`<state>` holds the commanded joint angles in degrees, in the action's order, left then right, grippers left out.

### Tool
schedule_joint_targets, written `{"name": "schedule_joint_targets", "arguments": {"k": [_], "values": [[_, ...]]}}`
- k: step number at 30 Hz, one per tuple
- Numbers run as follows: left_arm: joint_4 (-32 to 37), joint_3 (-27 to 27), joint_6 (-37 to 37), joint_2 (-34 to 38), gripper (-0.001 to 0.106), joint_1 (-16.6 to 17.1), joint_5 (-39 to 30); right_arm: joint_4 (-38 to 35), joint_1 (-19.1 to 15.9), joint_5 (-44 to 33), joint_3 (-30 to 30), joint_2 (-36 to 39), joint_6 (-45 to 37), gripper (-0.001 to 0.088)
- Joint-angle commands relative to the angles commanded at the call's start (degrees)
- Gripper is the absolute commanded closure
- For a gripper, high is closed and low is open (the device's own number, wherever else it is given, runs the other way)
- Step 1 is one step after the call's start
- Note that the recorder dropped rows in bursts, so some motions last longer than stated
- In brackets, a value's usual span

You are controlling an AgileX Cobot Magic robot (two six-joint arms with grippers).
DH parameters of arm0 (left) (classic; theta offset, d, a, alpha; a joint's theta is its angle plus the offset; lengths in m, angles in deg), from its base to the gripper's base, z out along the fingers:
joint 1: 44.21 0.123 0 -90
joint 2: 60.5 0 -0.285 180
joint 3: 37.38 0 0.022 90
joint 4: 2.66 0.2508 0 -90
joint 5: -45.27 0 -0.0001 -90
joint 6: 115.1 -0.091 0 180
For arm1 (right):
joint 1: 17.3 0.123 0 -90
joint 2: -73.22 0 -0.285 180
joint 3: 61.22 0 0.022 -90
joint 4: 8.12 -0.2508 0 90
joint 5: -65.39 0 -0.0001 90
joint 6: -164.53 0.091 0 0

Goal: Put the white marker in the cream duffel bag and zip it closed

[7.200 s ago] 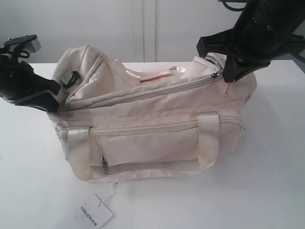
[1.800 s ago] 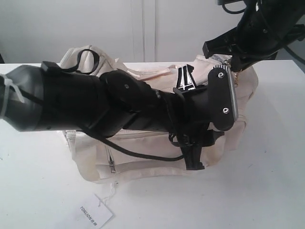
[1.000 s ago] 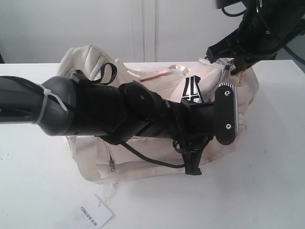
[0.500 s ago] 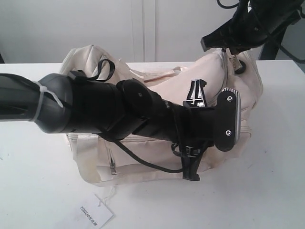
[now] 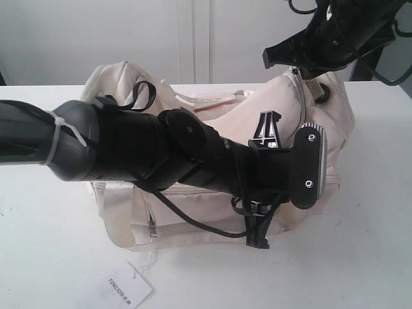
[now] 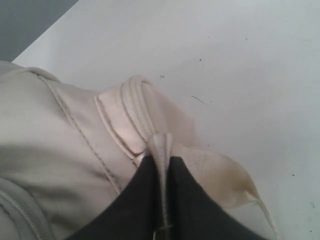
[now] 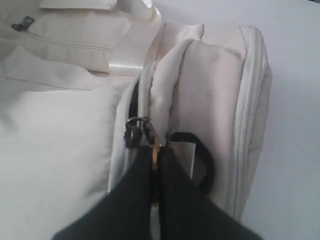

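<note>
Lab-like test station: white table (image 5: 370, 257), plain white wall panels (image 5: 96, 32).

One cream duffel bag (image 5: 335, 135). One white hang tag (image 5: 121, 290). One gold zip pull (image 7: 156, 149). Two black strap loops: left-end loop (image 5: 143, 90), right-end loop (image 5: 323, 94). Two robot arms: left arm (image 5: 129, 151), right arm (image 5: 341, 32); one pair of jaws each. One worktop (image 5: 360, 257).

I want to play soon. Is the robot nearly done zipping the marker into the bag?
Probably done: the white marker is nowhere in view, maybe inside the cream duffel bag. In hand: the right gripper pinches the zipper pull; the left gripper clamps a fabric tab on the bag. Left: zipping; the left arm hides how much is closed.
</note>
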<state>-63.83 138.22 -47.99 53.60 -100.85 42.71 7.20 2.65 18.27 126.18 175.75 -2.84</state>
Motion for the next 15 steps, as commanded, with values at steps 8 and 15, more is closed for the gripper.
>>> {"name": "schedule_joint_targets", "arguments": {"k": [8, 15], "values": [[0.00, 0.00, 0.00, 0.00, 0.072, 0.00, 0.15, 0.04, 0.00, -1.76, 0.00, 0.86, 1.16, 0.0623], [-0.23, 0.00, 0.41, 0.00, 0.060, 0.00, 4.40, -0.07, 0.00, -2.47, 0.00, 0.86, 2.92, 0.0496]]}}
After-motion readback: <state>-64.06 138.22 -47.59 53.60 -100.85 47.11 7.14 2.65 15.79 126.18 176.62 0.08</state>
